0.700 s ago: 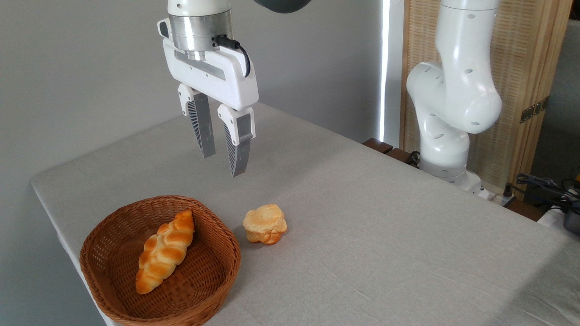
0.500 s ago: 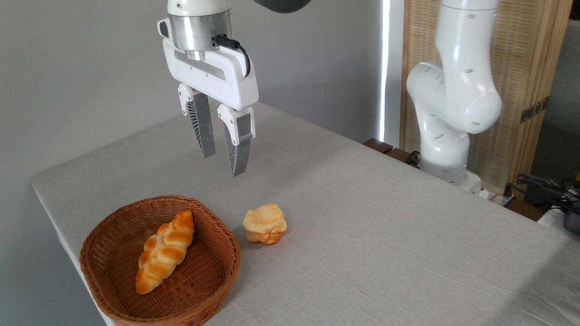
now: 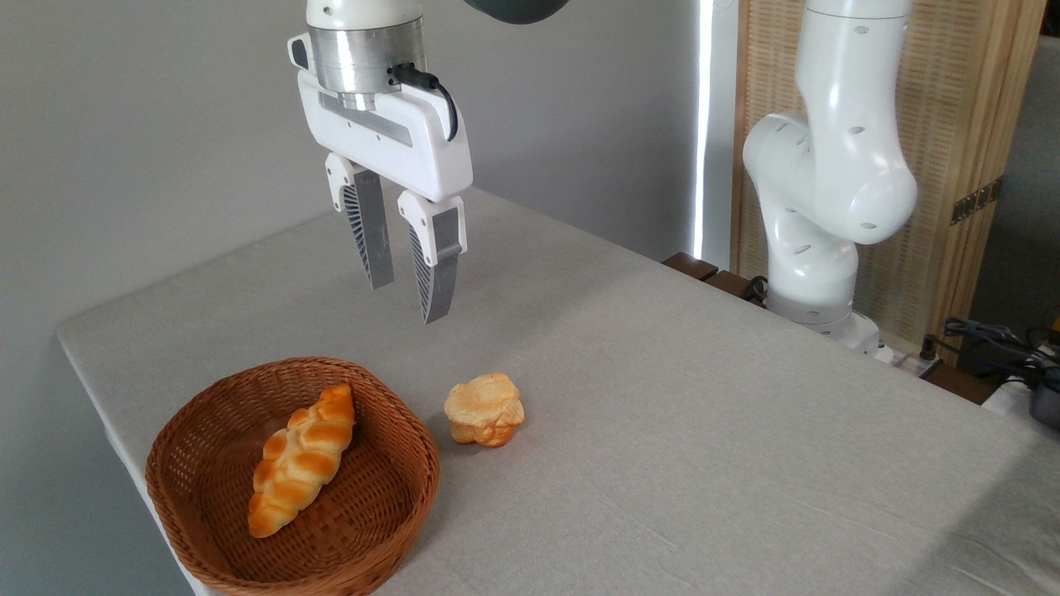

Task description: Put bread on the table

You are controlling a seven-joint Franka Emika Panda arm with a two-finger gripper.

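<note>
Camera view: you will find almost nothing changed from the two earlier frames. The hand (image 3: 407, 302) hangs where it hung, empty, its fingers (image 3: 370, 240) fully open with a wide gap between them. That tells you the reach has not begun; the pick is all yet to do.

Take the basket (image 3: 383, 530) as your mark. The bread (image 3: 301, 459) lies inside it, slanting from the near left up toward the far right, resting on the woven floor. The hand is well above the basket's far right rim and clear of everything. You must bring it toward the basket and down, and, as I judge it, turn the fingers to close across the loaf, not along it.

Just to the right of the basket a bun (image 3: 484, 410) sits on the surface (image 3: 704, 430); it is not your target, so keep off it when you set down. The basket's wall may crowd the fingers beside the loaf. The arm's base (image 3: 816, 248) stands far right of the basket, out of the way. Right of the bun the surface looks free.
</note>
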